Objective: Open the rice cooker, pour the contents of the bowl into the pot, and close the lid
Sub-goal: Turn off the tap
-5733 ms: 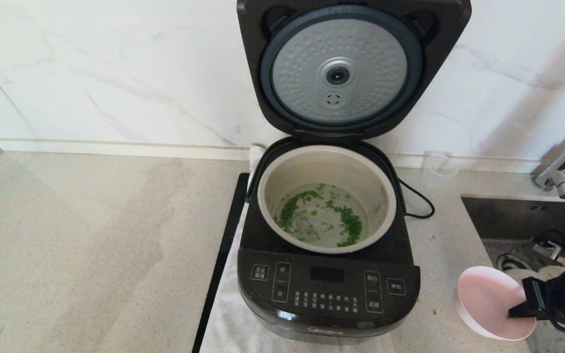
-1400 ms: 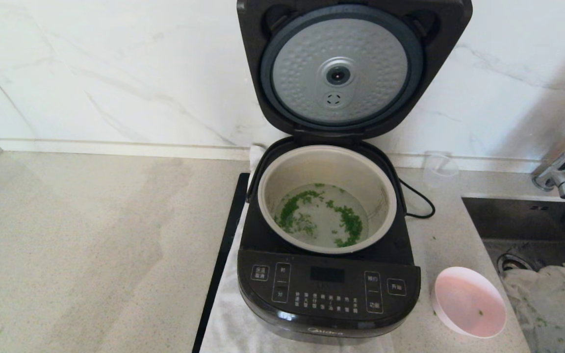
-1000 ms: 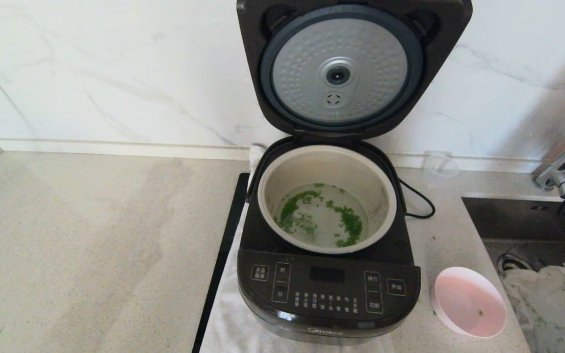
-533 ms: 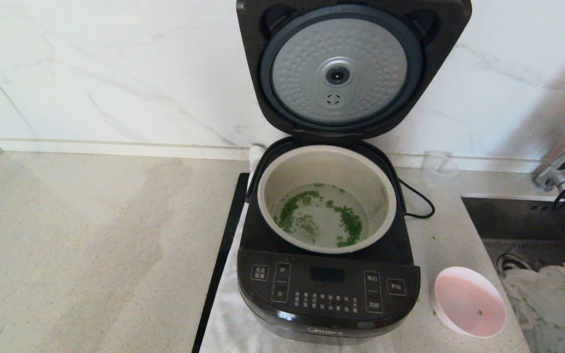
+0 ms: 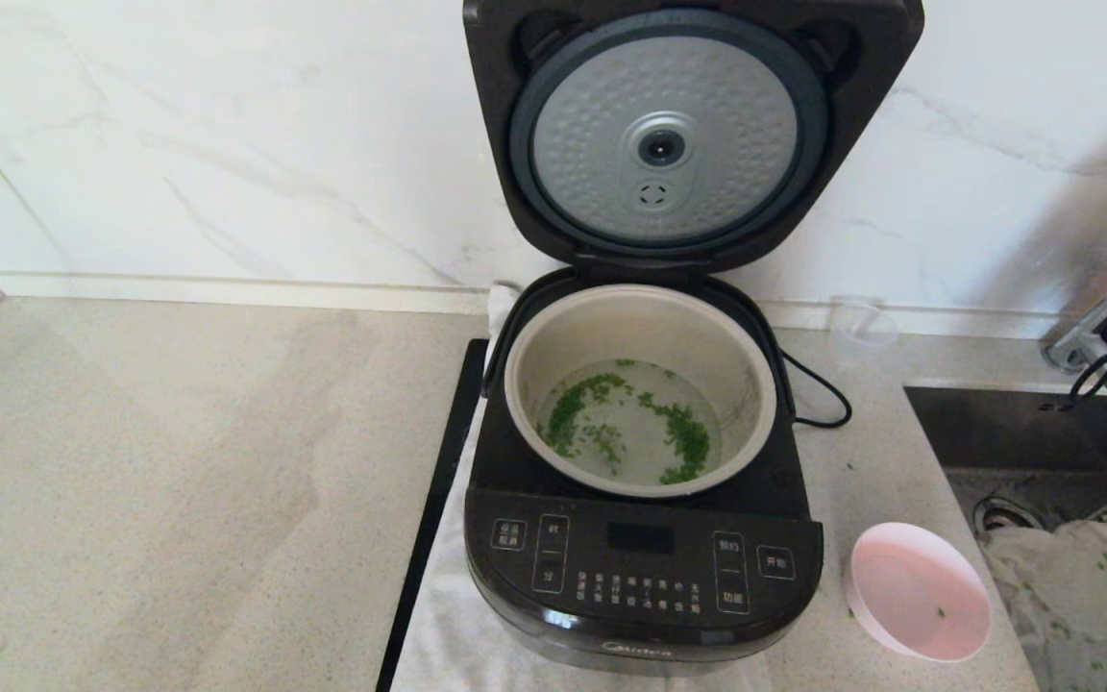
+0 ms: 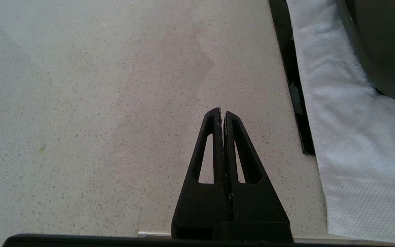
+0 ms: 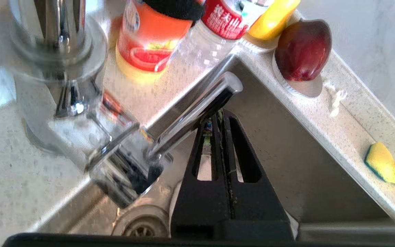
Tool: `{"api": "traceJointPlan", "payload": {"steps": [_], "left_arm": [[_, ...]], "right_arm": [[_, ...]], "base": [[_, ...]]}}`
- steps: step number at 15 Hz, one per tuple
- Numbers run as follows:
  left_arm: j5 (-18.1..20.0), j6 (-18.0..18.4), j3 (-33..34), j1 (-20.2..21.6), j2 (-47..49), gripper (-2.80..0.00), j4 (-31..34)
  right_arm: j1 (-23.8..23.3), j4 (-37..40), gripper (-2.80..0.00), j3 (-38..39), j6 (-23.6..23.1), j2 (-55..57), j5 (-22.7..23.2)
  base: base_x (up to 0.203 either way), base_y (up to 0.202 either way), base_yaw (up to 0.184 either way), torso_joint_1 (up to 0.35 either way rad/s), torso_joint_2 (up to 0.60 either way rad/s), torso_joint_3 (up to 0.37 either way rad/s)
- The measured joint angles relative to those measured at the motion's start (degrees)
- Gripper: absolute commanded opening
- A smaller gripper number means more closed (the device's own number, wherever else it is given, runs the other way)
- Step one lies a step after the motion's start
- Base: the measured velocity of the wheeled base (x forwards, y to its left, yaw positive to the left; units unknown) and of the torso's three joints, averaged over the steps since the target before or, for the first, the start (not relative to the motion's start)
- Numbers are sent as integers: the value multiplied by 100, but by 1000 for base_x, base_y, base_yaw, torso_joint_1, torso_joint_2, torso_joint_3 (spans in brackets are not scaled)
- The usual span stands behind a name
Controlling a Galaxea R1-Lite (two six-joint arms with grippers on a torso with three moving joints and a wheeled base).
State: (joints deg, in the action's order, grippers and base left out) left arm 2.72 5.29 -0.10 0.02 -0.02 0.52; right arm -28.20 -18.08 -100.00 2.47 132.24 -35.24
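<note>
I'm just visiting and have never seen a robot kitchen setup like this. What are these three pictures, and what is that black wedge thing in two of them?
They show one moment from three cameras on a two-armed robot. The head view looks down at a speckled stone counter. On it stands a glossy black rice cooker, its hinged black lid raised to show the dimpled silver underside. Inside sits the beige-silver metal pot, holding chopped green bits. Beside the cooker rests a small pink-and-white bowl, nearly empty.

The other two pictures come from cameras on the wrists. The black wedge is each arm's grasping part. The left gripper hangs over bare counter, jaws shut and holding nothing. The right gripper hangs over the steel sink, near the chrome tap, jaws also shut and empty.
</note>
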Motion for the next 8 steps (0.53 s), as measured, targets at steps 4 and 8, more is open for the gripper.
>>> {"api": "traceJointPlan", "payload": {"steps": [4,8], "left_arm": [[0,3,0,0,0,-280,-1],[0,2,0,0,0,-280,0]], "right_arm": [[102,-188,-280,218,-48,-81,13],[245,-154,-280,1303,-35,-815,353]], "base": [[0,0,0,0,0,0],[0,0,0,0,0,0]]}}
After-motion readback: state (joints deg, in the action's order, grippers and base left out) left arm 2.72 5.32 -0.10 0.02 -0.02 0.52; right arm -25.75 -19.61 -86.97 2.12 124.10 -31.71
